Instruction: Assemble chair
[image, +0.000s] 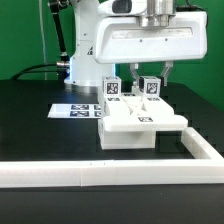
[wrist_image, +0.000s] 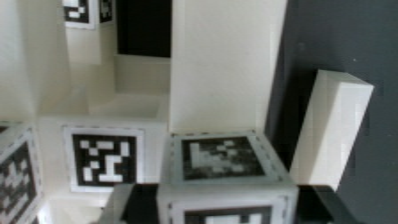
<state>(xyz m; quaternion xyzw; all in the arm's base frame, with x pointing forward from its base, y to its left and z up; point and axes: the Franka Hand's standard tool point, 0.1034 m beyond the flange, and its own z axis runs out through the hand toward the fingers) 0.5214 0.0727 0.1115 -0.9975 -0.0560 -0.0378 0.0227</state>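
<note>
The chair is a group of white blocky parts in the middle of the black table: a wide slab with two upright tagged posts rising from its back. My gripper hangs straight above the post on the exterior view's right, with its fingers down either side of the post's top. In the wrist view the dark fingers press against both sides of a tagged white block, so the gripper is shut on it. The other tagged post stands free beside it. A white bar lies alongside on the black surface.
The marker board lies flat on the table at the exterior view's left of the chair parts. The long white L-shaped border rail runs along the front and up the exterior view's right. The robot base stands behind.
</note>
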